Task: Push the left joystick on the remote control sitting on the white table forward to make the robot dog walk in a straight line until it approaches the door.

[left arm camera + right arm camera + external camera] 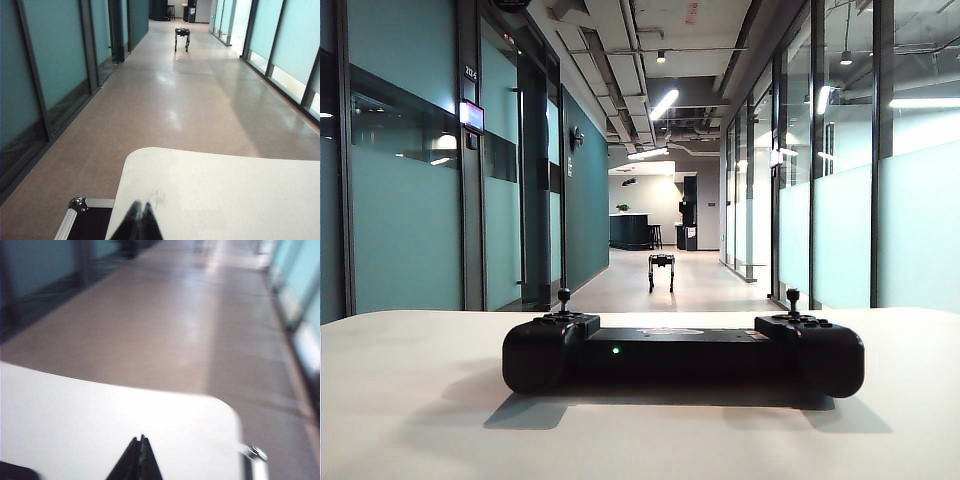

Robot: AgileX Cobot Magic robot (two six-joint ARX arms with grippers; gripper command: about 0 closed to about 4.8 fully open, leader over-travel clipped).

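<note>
black plastic, wide and low, the remote control (683, 353) sits on the white table (410, 400) near the camera, a small green light glowing on its flat middle bar. the left joystick (563, 297) stands upright on its left end, with a matching stick (793, 298) on the right end, and nothing touches either one. far down the corridor the robot dog (662, 268) stands on its thin legs on the shiny floor (190, 100) (teal glass walls run along both sides). no arm shows in the exterior view. the left gripper (139, 207) hangs over the table's far left corner with its two fingertips pressed together, holding nothing; a metal-edged black case (80, 220) lies just beside that corner. the right gripper (141, 441), blurred, is over the table's right corner, fingers also together and empty.
</note>
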